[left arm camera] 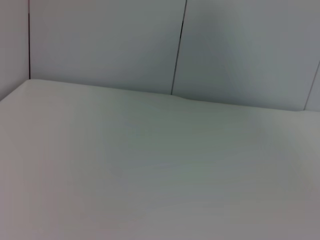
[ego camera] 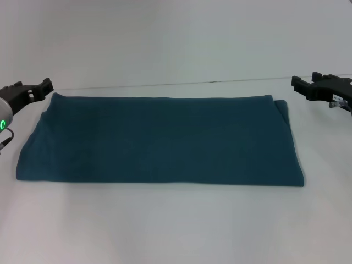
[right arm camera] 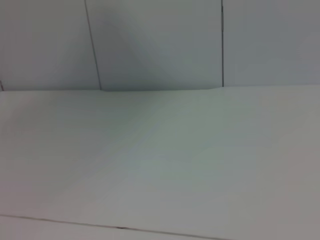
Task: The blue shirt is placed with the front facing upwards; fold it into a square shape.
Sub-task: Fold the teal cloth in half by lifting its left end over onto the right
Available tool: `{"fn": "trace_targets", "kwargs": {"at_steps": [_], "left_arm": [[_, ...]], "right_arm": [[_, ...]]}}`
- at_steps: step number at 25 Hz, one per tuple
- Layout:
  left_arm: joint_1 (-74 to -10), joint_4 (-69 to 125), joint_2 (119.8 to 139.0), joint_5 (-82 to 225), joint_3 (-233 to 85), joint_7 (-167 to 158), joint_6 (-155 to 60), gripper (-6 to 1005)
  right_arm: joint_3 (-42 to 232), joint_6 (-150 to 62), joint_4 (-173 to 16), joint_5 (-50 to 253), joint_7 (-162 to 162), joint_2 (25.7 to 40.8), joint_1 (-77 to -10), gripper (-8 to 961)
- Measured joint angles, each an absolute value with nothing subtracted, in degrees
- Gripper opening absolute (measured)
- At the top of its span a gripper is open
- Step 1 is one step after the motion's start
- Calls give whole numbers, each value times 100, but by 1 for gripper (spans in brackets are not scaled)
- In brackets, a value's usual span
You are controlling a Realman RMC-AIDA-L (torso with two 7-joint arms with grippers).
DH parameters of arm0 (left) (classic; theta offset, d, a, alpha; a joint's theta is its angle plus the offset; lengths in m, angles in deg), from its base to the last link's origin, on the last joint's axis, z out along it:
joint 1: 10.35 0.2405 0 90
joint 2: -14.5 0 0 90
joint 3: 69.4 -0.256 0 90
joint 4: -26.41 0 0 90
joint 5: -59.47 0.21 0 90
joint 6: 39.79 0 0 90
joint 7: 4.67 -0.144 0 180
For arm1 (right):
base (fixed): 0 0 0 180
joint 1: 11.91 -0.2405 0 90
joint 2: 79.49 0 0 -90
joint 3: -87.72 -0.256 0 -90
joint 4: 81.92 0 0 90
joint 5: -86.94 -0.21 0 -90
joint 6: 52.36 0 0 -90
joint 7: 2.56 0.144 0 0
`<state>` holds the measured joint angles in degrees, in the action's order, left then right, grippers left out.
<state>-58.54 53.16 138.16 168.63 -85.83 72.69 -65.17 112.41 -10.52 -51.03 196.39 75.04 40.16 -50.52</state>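
Observation:
The blue shirt (ego camera: 159,140) lies flat on the white table as a wide dark teal rectangle, folded, with no lettering, sleeves or collar showing. A doubled edge shows at its far right corner. My left gripper (ego camera: 34,89) hovers just off the shirt's far left corner, holding nothing. My right gripper (ego camera: 309,86) hangs a little beyond the far right corner, also holding nothing. Neither touches the cloth. Both wrist views show only bare table and wall.
The white table (ego camera: 176,231) stretches in front of the shirt and goes on beyond a seam just behind it. Grey wall panels (left arm camera: 150,45) stand beyond the table.

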Motion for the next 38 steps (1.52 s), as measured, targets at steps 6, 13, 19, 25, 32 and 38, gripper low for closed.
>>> {"fn": "trace_targets", "kwargs": {"at_steps": [6,13,19,25,32,38], "left_arm": [[-5845,5331,13816,16858,-8592,7293,-6577,698],[-5692,5378,13809,16855,-8606,7301,-7083,874],[-5428,5681,13833,16834,-8611,7678,-7740,876],[-5014,6074,13818,16791,-8638,8166,-8872,875],[-4348,6687,13723,17008,-9641,9422,-9535,872],[-4083,7240,13721,18057,-9792,10465,-10143,871]], "right_arm": [[11242,-842,-5083,19635,7496,4000,-5015,589],[11242,-377,-4999,19635,7505,3959,-4897,737],[11217,-269,-4857,19635,7617,3985,-4794,913],[11467,376,-4575,19693,8019,3962,-4629,919],[12258,1019,-3901,19747,8894,3947,-4214,916],[12418,1674,-3399,20168,9453,3936,-3971,915]]}}
